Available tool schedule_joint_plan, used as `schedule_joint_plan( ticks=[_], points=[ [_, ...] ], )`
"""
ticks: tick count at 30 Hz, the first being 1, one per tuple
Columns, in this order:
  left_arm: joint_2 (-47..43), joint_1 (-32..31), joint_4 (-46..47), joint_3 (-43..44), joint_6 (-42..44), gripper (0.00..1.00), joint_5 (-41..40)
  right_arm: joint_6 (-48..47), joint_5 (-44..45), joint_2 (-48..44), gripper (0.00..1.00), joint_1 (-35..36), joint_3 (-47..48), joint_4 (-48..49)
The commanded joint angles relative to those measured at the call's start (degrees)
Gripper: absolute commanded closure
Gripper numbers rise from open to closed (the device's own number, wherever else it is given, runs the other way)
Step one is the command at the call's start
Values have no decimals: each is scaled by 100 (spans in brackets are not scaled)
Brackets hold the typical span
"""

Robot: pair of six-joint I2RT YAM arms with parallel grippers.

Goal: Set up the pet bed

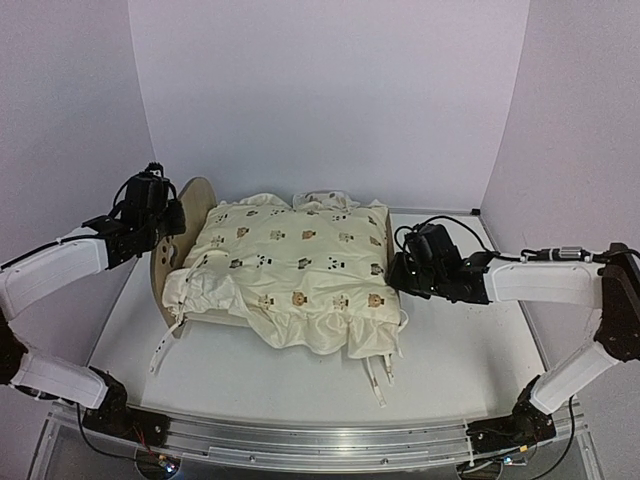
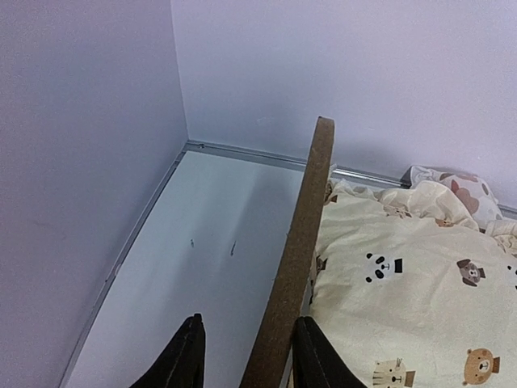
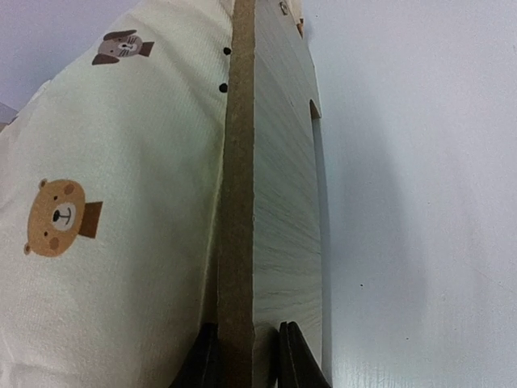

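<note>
Lavender walls point(image 1: 330, 100) ring the white table point(image 1: 470, 350). The pet bed point(image 1: 195, 205) sits mid-table, its frame filled and mostly hidden by a cream animal-print cushion point(image 1: 300, 270). I see my left gripper point(image 2: 250, 360) part open astride the headboard point(image 2: 303, 234), one finger clear of it. My right gripper point(image 3: 246, 356) pinches the footboard point(image 3: 279, 202) edge tight.
</note>
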Motion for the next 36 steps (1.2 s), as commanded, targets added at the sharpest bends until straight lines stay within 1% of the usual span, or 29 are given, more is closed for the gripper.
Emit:
schedule_joint_plan(
  ticks=[1,4,6,9,13,14,15,17,20,23,25,29,31,34,36],
  points=[
    [915,887,692,214,299,64,298,-75,-1205,313,100,458,-147,-237],
    [1157,1068,699,562,430,60,374,-62,-1241,599,100,663,117,-209],
    [1112,1071,510,772,433,53,327,-68,-1178,729,100,755,266,-209],
    [722,1073,377,799,470,35,322,-134,-965,788,100,770,391,-260],
    [269,1072,62,884,561,19,357,-395,-377,665,99,734,527,-435],
    [197,1071,-48,924,573,16,319,-479,-282,649,96,692,632,-535],
    [94,1069,-96,940,587,14,301,-547,-263,636,90,660,751,-650],
    [-185,1067,-130,954,573,10,295,-722,-218,614,72,635,976,-855],
    [-556,1069,-99,957,397,7,445,-1024,-129,529,51,629,1344,-1203],
    [-759,1056,-206,1073,318,5,729,-1412,176,297,30,622,1658,-1668],
    [-839,1052,-227,1162,351,5,778,-1607,347,18,22,594,1715,-1793],
    [-759,1050,-187,1464,492,4,577,-1892,525,-441,15,557,1761,-2020],
    [-700,1051,-190,1645,493,4,757,-1970,611,-658,13,560,1711,-2149],
    [-615,966,-200,1855,409,9,1371,-2007,742,-1006,11,556,1509,-2348],
    [-523,652,-290,1995,367,13,1427,-2013,760,-1257,10,554,1362,-2577]
  ],
)
